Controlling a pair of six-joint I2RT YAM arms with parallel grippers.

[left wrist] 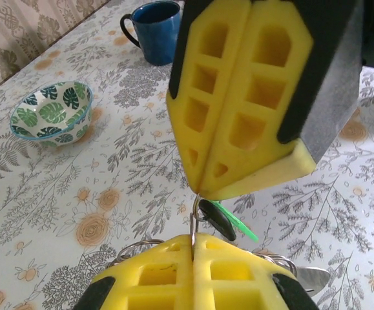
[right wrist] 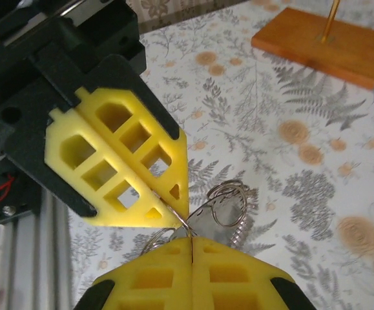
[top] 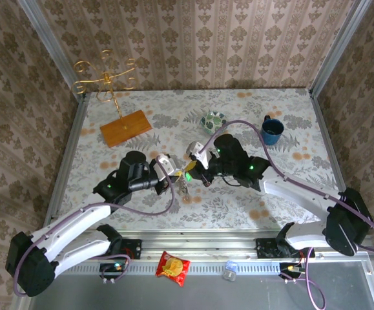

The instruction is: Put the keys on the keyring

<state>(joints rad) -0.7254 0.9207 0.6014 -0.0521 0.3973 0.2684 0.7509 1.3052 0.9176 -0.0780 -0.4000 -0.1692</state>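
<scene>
The left gripper (left wrist: 193, 244) and the right gripper (right wrist: 191, 242) were both clamped shut, tip to tip, on the thin keyring (left wrist: 192, 226) wire over the middle of the table (top: 290, 194), with the bowl (top: 212, 121) at 1 o'clock from them. The black key (left wrist: 216, 220) and green key (left wrist: 237, 226) sat just beside the pinch, at 4 o'clock. An uneven pull could probably slip the wire from the pads and drop the keys.

Thin grey wire keyring (left wrist: 193, 223) held in mid-air, pinched between closed tips of left gripper (left wrist: 193, 244) and right gripper (left wrist: 199, 188). Tiny black-headed key (left wrist: 216, 219) dangling tilted just beside it. Tiny bright-green-headed key (left wrist: 241, 227) touching behind, mostly hidden.
</scene>
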